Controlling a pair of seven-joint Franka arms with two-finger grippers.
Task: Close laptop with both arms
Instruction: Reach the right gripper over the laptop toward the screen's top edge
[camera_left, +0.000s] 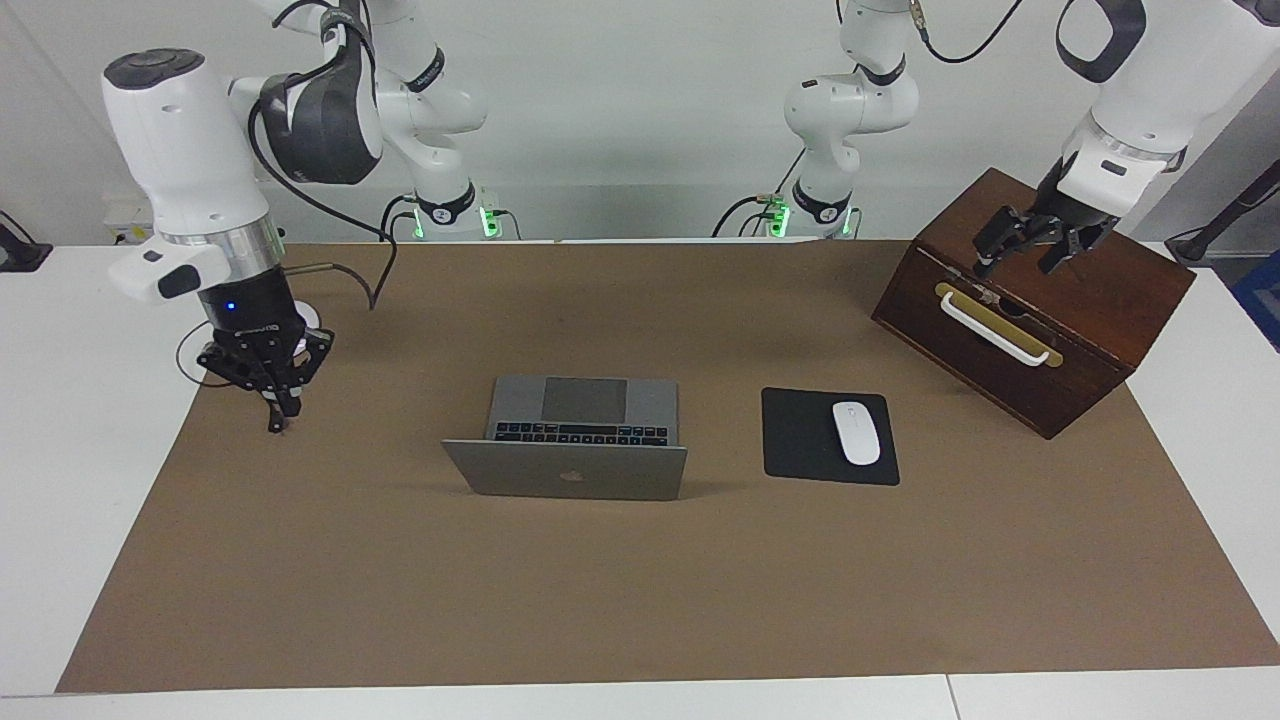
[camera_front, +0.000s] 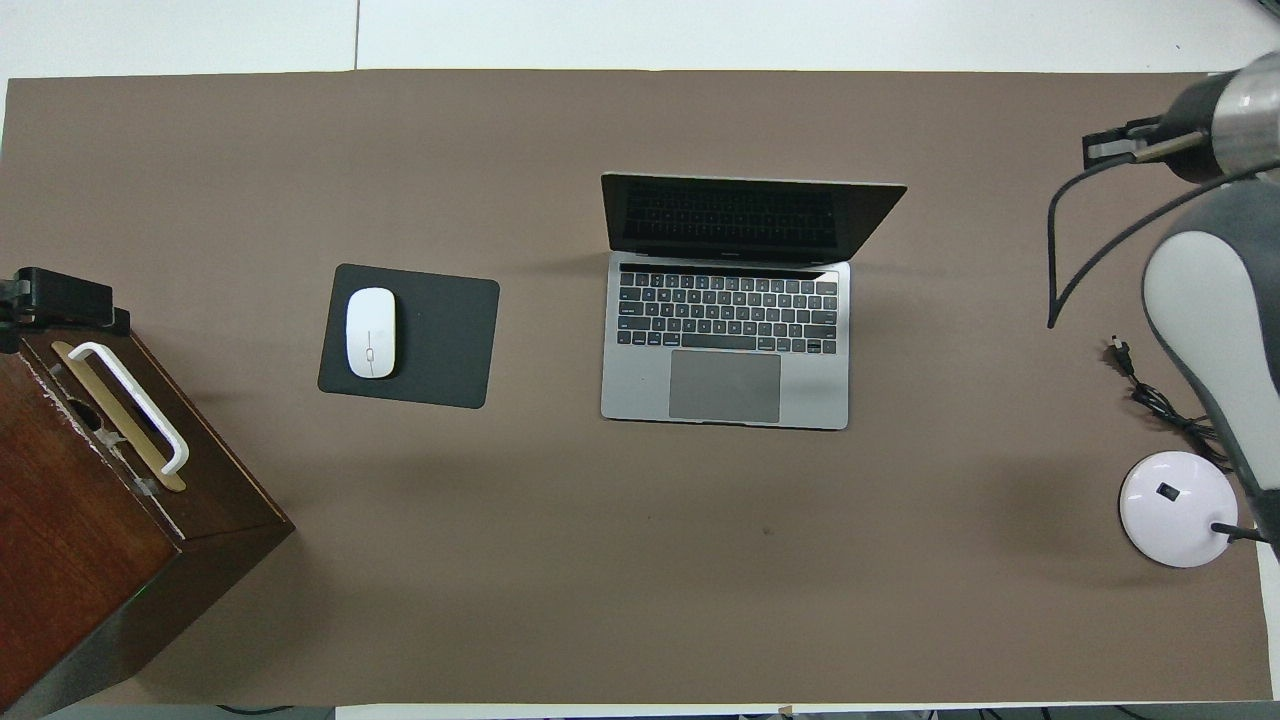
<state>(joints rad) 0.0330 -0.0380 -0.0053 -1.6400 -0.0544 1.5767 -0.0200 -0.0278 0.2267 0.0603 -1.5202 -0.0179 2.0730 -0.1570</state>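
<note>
The silver-grey laptop (camera_left: 582, 410) (camera_front: 725, 345) lies open in the middle of the brown mat, its lid (camera_left: 566, 470) upright with the apple logo facing away from the robots. My right gripper (camera_left: 281, 404) hangs shut and empty low over the mat at the right arm's end, well apart from the laptop, just above the plug of a black cable. My left gripper (camera_left: 1026, 247) hovers open over the top front edge of the wooden box, holding nothing.
A black mouse pad (camera_left: 800, 440) (camera_front: 440, 340) with a white mouse (camera_left: 856, 432) (camera_front: 370, 332) lies beside the laptop. A dark wooden box (camera_left: 1085, 320) (camera_front: 60, 540) with a white handle stands at the left arm's end. A white round base (camera_front: 1175, 505) and its cable (camera_front: 1160, 405) lie at the right arm's end.
</note>
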